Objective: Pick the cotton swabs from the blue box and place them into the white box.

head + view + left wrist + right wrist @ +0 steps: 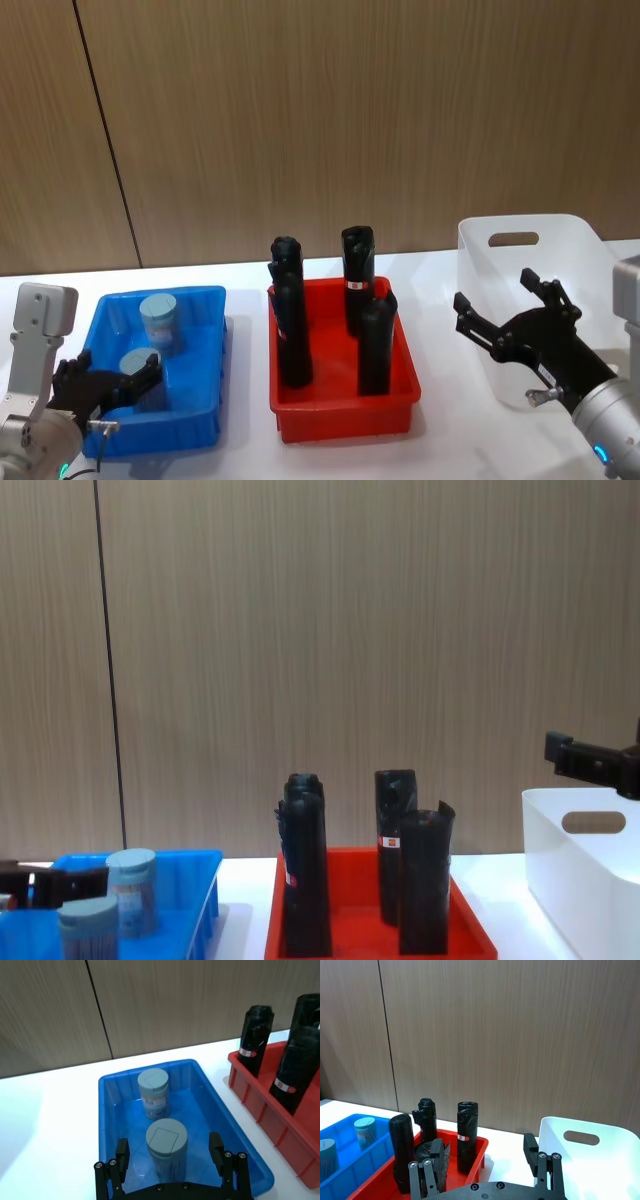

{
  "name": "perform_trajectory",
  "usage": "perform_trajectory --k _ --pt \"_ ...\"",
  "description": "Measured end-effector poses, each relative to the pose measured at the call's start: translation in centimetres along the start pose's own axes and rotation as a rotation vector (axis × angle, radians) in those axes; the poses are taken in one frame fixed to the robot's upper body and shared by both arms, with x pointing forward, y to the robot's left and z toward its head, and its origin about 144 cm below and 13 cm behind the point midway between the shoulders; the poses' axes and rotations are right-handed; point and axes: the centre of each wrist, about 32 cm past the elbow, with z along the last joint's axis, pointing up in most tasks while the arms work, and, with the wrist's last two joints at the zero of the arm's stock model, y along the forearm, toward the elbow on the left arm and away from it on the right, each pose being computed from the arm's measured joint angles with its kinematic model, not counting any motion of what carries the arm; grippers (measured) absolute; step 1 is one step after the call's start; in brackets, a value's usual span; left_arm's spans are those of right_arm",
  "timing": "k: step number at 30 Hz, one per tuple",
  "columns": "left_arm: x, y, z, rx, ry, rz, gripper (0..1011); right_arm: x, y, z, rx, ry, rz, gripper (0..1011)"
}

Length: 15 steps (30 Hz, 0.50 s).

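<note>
So both cotton swabs were sitting upright in the blue box [195,293], lids up, one behind the other. The left gripper [169,1142] was spread wide and lined up on the near tub [140,360], one finger on each side of it, with a gap both sides and nothing squeezed yet. The far tub [153,1091] stood just behind, toward the back wall, close but not touching. Since the tub's long axis was vertical and the fingers came at it from the side, I'd say the gripper still needed to move further in before a straight close.

The left arm was clearly the nearer one. The right gripper [492,286] hung wide open and empty over the desk [450,440], right by the white box [560,240]. The red tray [345,410] of black rolls [290,330] sat between the two boxes, so the carry would have to clear those.
</note>
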Motion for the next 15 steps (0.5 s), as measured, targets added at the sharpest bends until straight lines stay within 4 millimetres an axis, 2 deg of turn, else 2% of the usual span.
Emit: perform_trajectory --k 15 --pt "1.2 -1.8 -0.1 0.067 0.036 0.001 1004 0.0 0.0 0.0 0.0 0.0 0.0 1002"
